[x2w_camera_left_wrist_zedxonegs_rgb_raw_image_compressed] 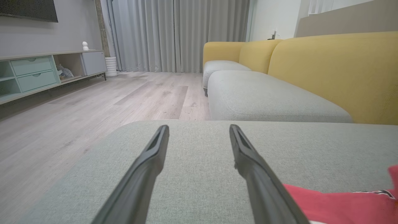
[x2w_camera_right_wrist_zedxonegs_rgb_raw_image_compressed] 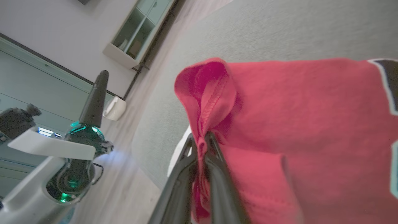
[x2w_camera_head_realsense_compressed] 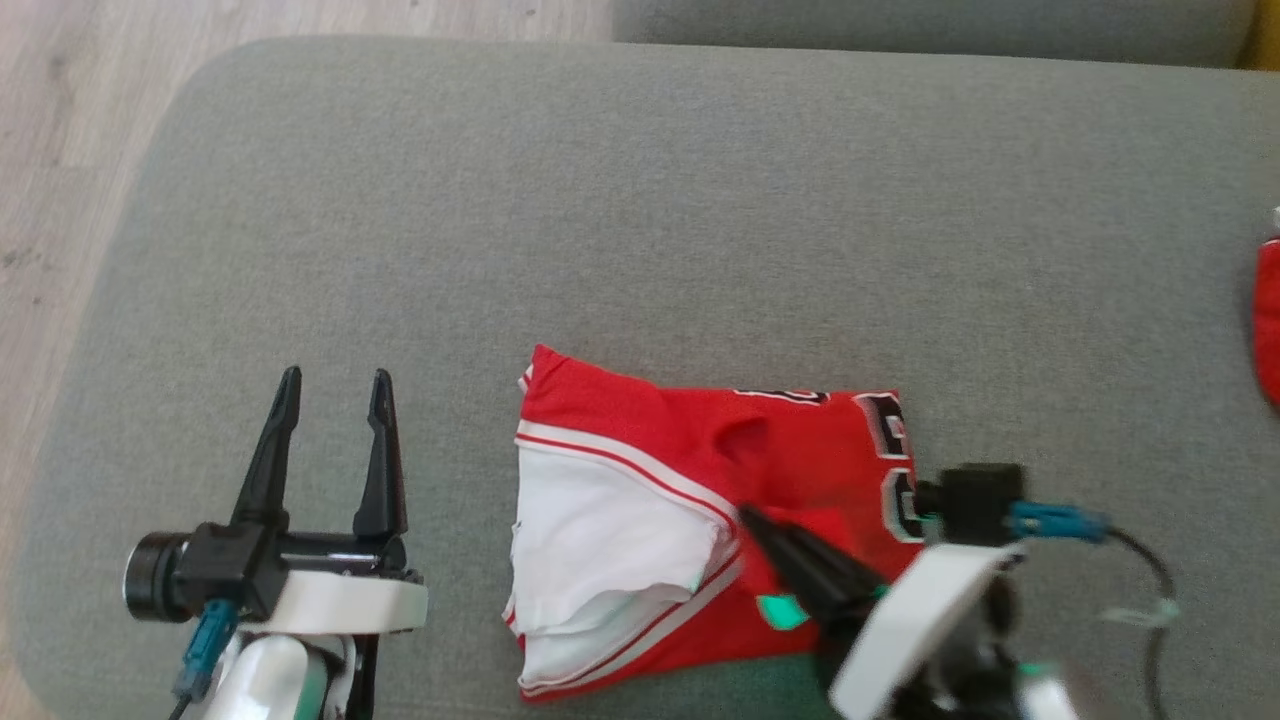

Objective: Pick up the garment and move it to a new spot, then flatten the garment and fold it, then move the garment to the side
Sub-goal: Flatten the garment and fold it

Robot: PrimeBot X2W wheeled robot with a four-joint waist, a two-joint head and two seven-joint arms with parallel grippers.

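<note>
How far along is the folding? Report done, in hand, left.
Done, apparently: the red garment lies on the grey cushion, partly folded, white inside showing. In hand: the right hand is shut on a red fold; the left hand is open, off the cloth. Left: finish folding, move it aside.

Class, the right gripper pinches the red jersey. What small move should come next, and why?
The right gripper is shut on the jersey beside its bare white lining, so probably it should carry that fold left over the lining.

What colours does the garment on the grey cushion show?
The garment is red with a white panel, white-striped trim and black lettering; clearest in the head view.
</note>
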